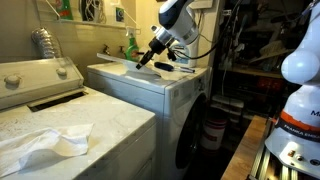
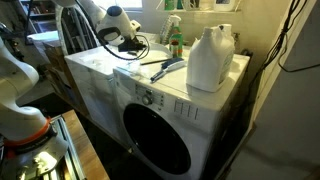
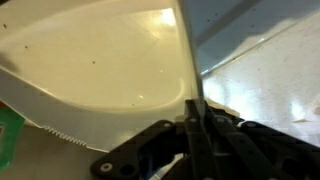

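Note:
My gripper (image 1: 143, 63) hangs tilted just above the far end of the white front-load machine's top (image 1: 150, 82). It also shows in an exterior view (image 2: 136, 50) at the back left of that top. In the wrist view the two black fingers (image 3: 190, 120) are nearly closed, with the thin edge of a cream plastic piece held between them. Below them lie a cream basin-like surface (image 3: 100, 60) and a speckled white top (image 3: 260, 60), split by a thin straight edge. A dark brush-like tool (image 2: 166, 68) lies on the top close to the gripper.
A white jug (image 2: 208, 60) and a green bottle (image 2: 176, 42) stand on the front-load machine (image 2: 160, 130). A white cloth (image 1: 45, 145) lies on the nearer top-load machine. A silver duct (image 1: 42, 42) stands behind. Shelving (image 1: 250, 60) is at the side.

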`<state>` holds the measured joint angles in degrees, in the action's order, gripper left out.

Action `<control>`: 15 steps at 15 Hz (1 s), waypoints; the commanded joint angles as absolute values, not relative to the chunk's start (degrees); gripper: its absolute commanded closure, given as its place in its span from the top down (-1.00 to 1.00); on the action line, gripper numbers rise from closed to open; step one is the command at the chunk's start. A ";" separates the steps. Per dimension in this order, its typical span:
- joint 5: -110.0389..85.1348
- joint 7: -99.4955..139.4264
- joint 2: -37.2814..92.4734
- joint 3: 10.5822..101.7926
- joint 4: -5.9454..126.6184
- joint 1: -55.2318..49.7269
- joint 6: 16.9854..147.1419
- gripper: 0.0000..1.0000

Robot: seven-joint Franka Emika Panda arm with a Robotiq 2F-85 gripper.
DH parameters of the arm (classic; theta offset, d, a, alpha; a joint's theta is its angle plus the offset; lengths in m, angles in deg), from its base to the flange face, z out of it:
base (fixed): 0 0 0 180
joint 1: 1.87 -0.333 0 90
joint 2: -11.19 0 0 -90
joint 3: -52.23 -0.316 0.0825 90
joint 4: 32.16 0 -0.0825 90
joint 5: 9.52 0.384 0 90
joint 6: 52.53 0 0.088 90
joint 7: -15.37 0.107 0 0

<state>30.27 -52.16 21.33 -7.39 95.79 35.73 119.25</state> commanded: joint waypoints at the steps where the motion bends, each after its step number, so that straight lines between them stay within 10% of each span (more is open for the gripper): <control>1: 34.67 -56.32 17.26 -11.19 98.24 39.46 116.01 -0.97; 15: 32.15 -58.08 4.90 -18.65 99.53 37.01 114.30 -0.97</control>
<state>35.70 -60.72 11.73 -18.20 97.41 37.61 117.34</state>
